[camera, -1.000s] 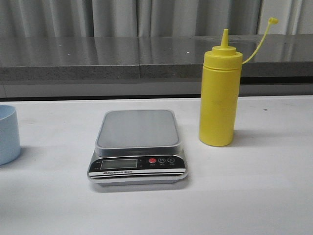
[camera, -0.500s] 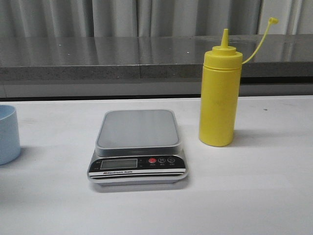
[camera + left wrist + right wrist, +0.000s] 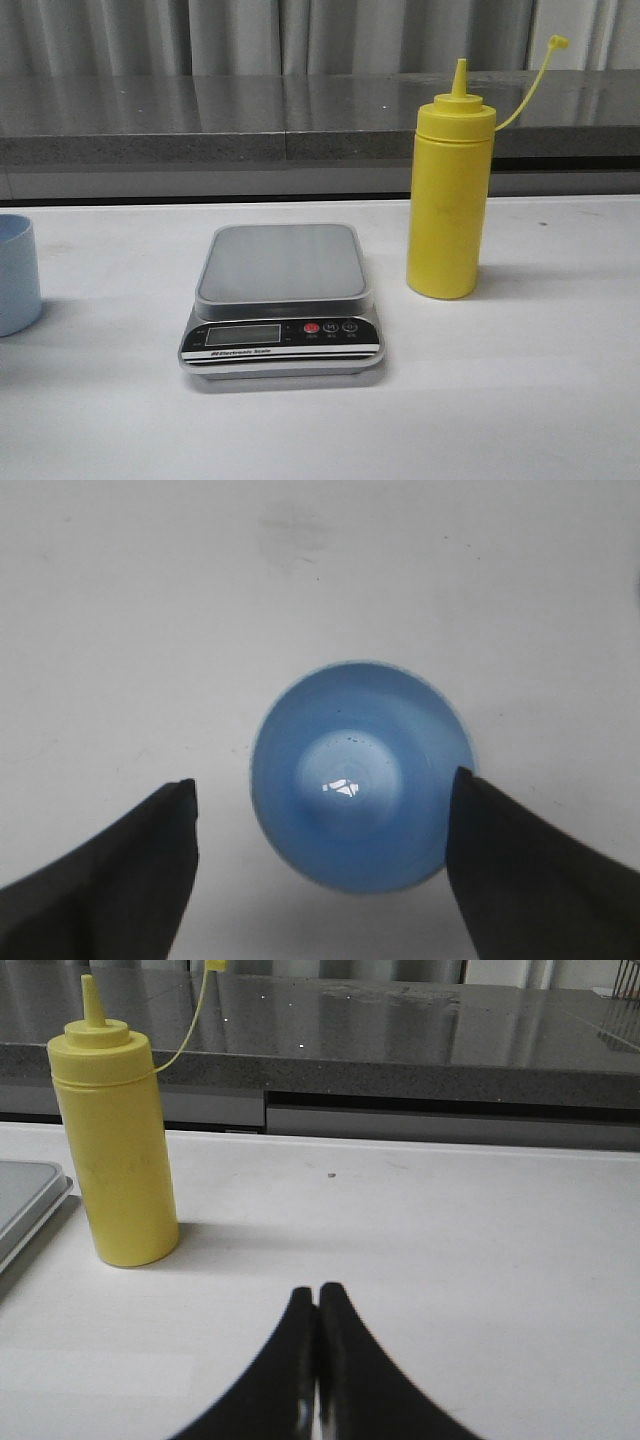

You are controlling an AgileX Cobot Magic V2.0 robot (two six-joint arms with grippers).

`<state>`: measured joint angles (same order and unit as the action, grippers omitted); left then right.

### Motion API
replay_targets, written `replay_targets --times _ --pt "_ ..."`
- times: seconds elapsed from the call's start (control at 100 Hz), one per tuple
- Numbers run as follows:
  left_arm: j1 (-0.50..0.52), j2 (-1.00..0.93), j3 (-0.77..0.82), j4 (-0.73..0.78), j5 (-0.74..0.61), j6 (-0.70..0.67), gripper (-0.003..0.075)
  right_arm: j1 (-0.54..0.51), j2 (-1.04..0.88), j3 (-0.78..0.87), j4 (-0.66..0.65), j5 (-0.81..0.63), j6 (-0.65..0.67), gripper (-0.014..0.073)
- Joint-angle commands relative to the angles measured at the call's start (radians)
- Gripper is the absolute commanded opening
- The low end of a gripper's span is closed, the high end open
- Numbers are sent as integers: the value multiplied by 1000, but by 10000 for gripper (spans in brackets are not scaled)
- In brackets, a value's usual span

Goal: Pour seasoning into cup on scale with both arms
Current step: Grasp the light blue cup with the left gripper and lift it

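I see the white worktop (image 3: 520,400) carrying everything, largest first. The scale (image 3: 282,300) sits at the middle of my front view, its silver-grey square platform bare, a black front panel below it with a pale LCD and a red button; the display digits are too small for me to read. At about 2 o'clock from the scale, a little apart from it, the seasoning (image 3: 449,190) stands upright: a tall yellow squeeze bottle with a pointed nozzle, uncapped, its thin tethered cap arcing away toward 1 o'clock. At 9 o'clock, well apart from the scale, the cup (image 3: 17,274) is cut off by the frame edge, so I only get part of its light blue wall there.

From the left wrist I look straight down into the cup (image 3: 360,775), blue with a bright glint on its floor. The left gripper (image 3: 322,800) has its jaws spread wide on either side of the cup, one finger just at the rim; I cannot tell whether it touches. The right gripper (image 3: 318,1305) has its jaws pressed together, holding nothing, low over the worktop with the seasoning (image 3: 115,1150) toward 10 o'clock ahead of it.
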<state>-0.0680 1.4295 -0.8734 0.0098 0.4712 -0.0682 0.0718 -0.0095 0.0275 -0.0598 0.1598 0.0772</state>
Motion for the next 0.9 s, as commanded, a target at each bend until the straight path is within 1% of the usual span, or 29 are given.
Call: replay_targets --times 0.0,0.66,0.73,0.8,0.89 --pt "4 -3 -39 -10 -68 -8 504 -5 -20 -22 -13 -83 -2 -67" --pt "4 140 -45 -10 -97 -8 497 -5 -20 -22 -13 -83 -2 -67" --pt "4 140 -45 -10 -99 -8 470 -5 -20 -22 -13 -83 -2 -67" --pt "4 141 -45 -10 -106 -8 418 -5 -20 -22 -13 -83 -2 -67" --pt "4 141 -45 -10 -109 -8 314 -5 -20 -22 -13 -83 -2 -67"
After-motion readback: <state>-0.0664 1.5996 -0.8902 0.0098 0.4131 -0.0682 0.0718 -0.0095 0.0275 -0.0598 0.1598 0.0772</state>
